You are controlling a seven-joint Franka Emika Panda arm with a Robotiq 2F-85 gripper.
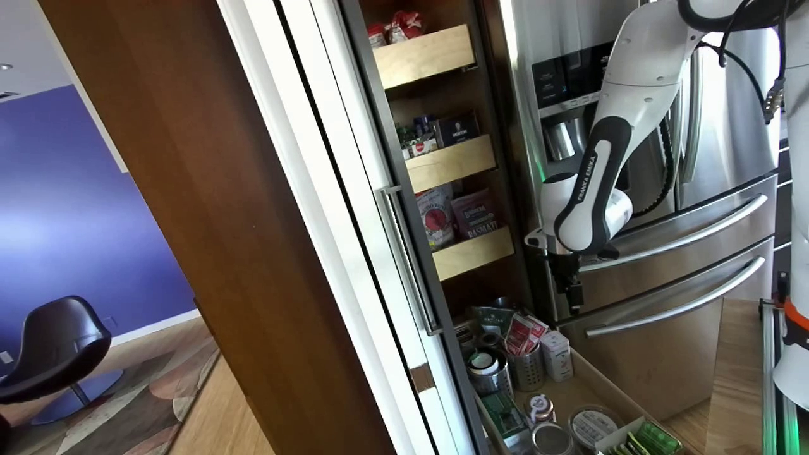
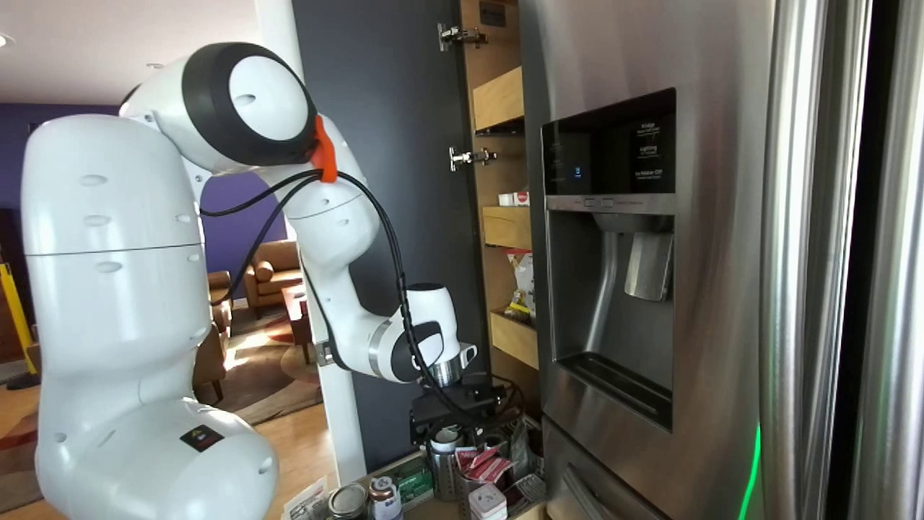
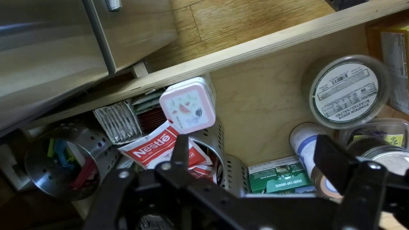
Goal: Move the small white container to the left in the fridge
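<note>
One small white container [image 3: 188, 105], box-shaped with rounded corners and a pink-bordered printed lid, stands in one pull-out pale wooden drawer [image 3: 255, 102], outside the single large stainless-steel fridge [image 1: 657, 360] and close to the drawer's side nearest it. The wrist view shows parts of three perforated steel cylinders [image 3: 236, 174]; the one just beside the container holds red-and-white Nestlé packets [image 3: 156, 143], too overlapped to count. One black two-fingered tool [image 3: 251, 143] hangs above the drawer, its fingers spread wide with nothing in their grip; the container lies outside the gap between them. Only the wrist view makes out the watermelon slice on the lid and the pumpkin-seed label of one round clear tub [image 3: 350, 91]. Both exterior views show three pale wooden shelf fronts [image 1: 452, 163] above the drawer. In an exterior view, two metal hinges [image 2: 462, 36] appear beside one dark grey door [image 2: 390, 217]; in an exterior view, two horizontal bar handles [image 1: 663, 314] cross the fridge. The container is upright, taller than wide, its lid facing up and its long axis vertical.
</note>
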